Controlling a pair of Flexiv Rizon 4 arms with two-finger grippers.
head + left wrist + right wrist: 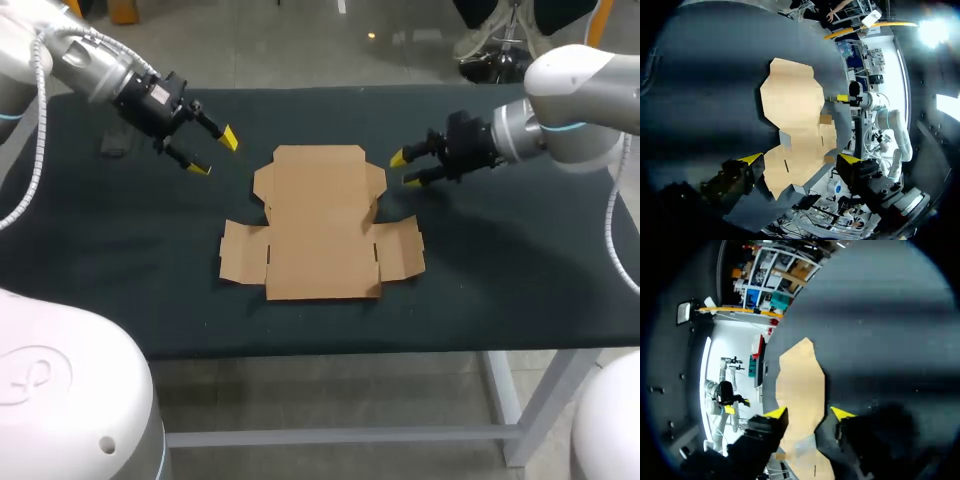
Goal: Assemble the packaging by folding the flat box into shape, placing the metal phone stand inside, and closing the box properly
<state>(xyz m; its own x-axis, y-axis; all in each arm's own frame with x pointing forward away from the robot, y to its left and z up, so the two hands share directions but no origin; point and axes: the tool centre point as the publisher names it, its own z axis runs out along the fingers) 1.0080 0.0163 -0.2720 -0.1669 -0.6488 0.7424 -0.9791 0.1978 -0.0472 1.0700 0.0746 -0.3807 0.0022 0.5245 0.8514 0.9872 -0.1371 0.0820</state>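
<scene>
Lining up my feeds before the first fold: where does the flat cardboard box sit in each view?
Head view: the flat cardboard box lies mid-table between the left claw and right claw, touching neither.
Left wrist view: just ahead of the open left claw, stretching away from it.
Right wrist view: ahead of the open right claw, seen between its fingers.
Shared landmark: the black tabletop under the box.

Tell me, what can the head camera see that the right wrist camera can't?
Only the head view: the whole flat brown cardboard box with both side flaps, plus a small dark object near the left gripper. Only the right wrist view: the look out between the right gripper's open yellow-tipped fingers. Both: box, right gripper, dark table.
</scene>
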